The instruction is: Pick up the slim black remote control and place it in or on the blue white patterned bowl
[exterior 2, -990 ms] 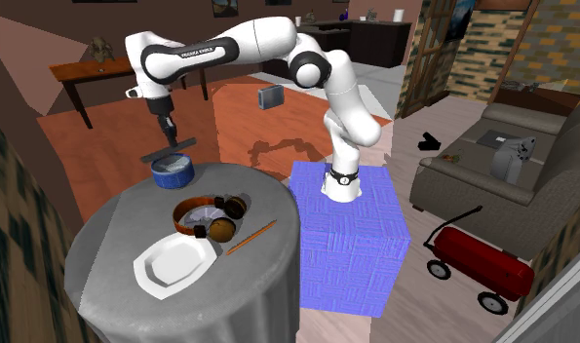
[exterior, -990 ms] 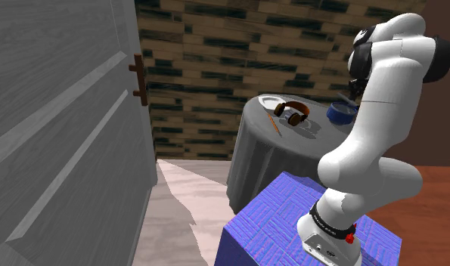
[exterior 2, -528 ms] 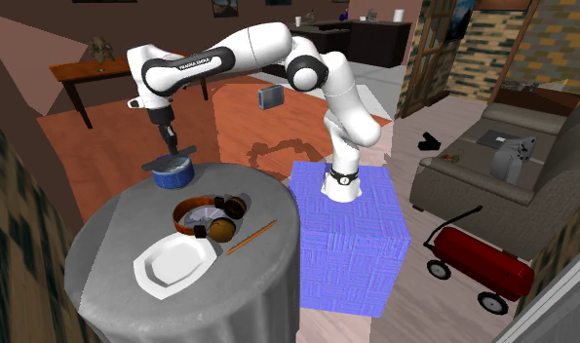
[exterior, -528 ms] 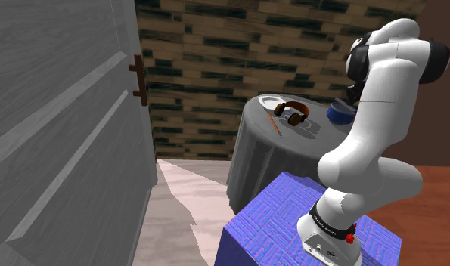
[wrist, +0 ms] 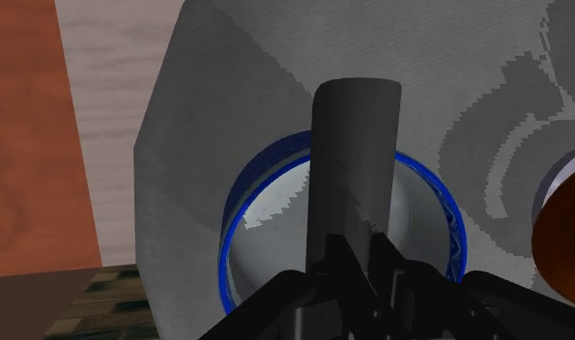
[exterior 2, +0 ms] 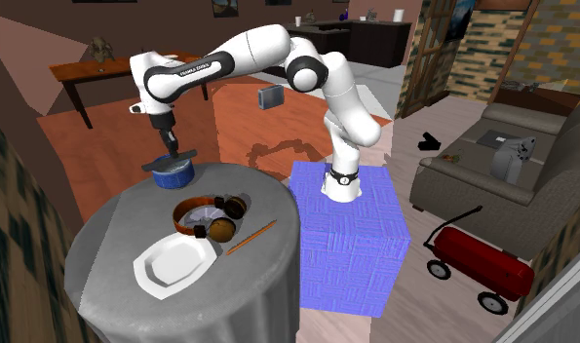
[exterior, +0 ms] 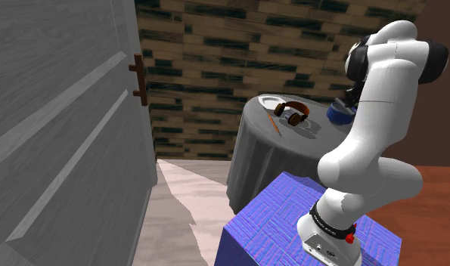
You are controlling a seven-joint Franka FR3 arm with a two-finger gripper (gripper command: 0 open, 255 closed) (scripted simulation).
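Hand (wrist: pixel 358 259) with remote (wrist: pixel 356 145), seemingly above bowl (wrist: pixel 266 217)

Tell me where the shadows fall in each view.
Wrist view: the remote clasped in the gripper reads dark against the pale bowl, and darker shadow patches lie on the grey tablecloth beside it. Second exterior view: the arm's shadow falls on the reddish floor. Shoulder view: the headphones cast a shadow on the tablecloth.
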